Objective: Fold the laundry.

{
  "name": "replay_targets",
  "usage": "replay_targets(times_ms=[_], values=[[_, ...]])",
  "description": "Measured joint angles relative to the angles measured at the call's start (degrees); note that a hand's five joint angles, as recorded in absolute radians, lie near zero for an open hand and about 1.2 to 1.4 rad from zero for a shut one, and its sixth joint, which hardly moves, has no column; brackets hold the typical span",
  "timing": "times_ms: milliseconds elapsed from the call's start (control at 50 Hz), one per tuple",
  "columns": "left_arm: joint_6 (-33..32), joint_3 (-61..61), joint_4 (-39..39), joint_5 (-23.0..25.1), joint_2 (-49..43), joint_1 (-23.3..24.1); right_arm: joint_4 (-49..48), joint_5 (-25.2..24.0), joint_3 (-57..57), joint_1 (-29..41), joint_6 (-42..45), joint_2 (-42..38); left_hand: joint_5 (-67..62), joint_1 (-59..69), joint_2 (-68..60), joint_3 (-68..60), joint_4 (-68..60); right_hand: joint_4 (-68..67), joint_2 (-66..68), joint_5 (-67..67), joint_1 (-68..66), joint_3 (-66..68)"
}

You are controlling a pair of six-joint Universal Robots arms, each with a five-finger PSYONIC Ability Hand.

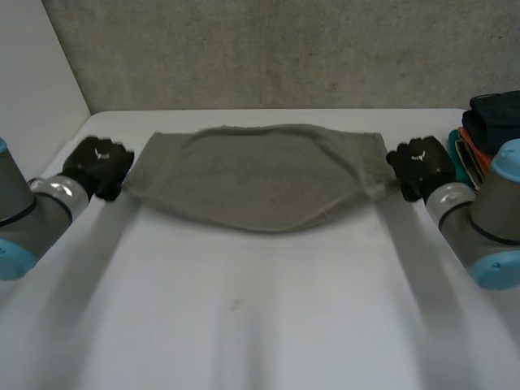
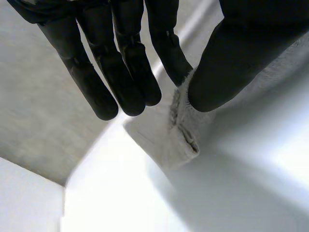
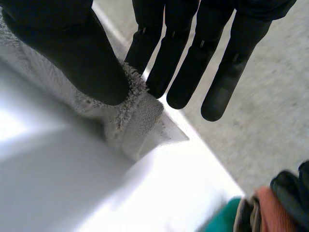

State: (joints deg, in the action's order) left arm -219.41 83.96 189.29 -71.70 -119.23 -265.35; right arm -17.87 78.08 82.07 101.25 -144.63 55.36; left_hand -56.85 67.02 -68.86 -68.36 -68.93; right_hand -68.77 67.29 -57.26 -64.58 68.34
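From my station this looks like a robotics lab or test cell rather than a home. The bench [image 1: 244, 325] I work over is a plain white slab. It is set against a rough grey concrete wall [image 1: 284, 49], and a bare white panel [image 1: 32, 73] closes off its left side. My left arm [image 1: 36, 211] and right arm [image 1: 487, 219], with grey joints and light-blue caps, reach in over it. The laundry looks like test material: one grey towel [image 1: 260, 175] and a stack of coloured clothes [image 1: 487, 130] at the bench's right edge.
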Motion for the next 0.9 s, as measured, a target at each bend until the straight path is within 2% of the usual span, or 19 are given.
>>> replay_targets(times_ms=[40, 160, 240, 340, 460, 660, 900], values=[[-2.60, 1.50, -3.38, -0.40, 1.79, 0.04, 3.24, 0.08, 1.13, -0.32, 2.04, 1.63, 0.00, 0.00, 0.00, 0.00, 0.00, 0.00, 0.00, 0.01, 0.00, -0.01], [-14.99, 8.11, -25.94, -2.77, 11.50, -0.26, 23.33, 0.01, 7.27, -3.36, 14.14, 10.65, 0.00, 0.00, 0.00, 0.00, -0.02, 0.00, 0.00, 0.00, 0.00, 0.00], [-20.75, 10.02, -38.62, -2.15, 15.86, -0.65, 33.83, -0.89, 11.23, -5.76, 21.83, 15.19, 0.00, 0.00, 0.00, 0.00, -0.09, 0.00, 0.00, 0.01, 0.00, 0.00], [-22.49, 9.05, -45.69, 0.11, 17.76, 1.19, 37.41, -3.02, 14.21, -7.44, 26.79, 18.12, 0.00, 0.00, 0.00, 0.00, -0.10, 0.00, 0.00, 0.00, 0.00, -0.01], [-17.54, 3.50, -41.91, 0.22, 14.61, 4.13, 30.18, -3.93, 13.16, -7.58, 21.74, 17.03, 0.00, 0.00, 0.00, 0.00, -0.11, 0.00, 0.00, 0.00, 0.00, 0.00], [-7.64, -13.27, -28.78, -5.82, 1.97, 6.99, 13.89, -0.24, 3.91, -6.31, 7.53, 7.77, 0.00, 0.00, 0.00, 0.00, -0.11, 0.00, 0.00, -0.31, 0.00, -0.01], [-3.43, -26.73, -30.07, -14.48, -10.33, 7.95, 4.01, 5.21, -6.70, -3.41, 4.49, -3.80, 0.00, 0.00, 0.00, 0.00, -0.12, 0.00, 0.00, -0.39, 0.00, -0.01]])
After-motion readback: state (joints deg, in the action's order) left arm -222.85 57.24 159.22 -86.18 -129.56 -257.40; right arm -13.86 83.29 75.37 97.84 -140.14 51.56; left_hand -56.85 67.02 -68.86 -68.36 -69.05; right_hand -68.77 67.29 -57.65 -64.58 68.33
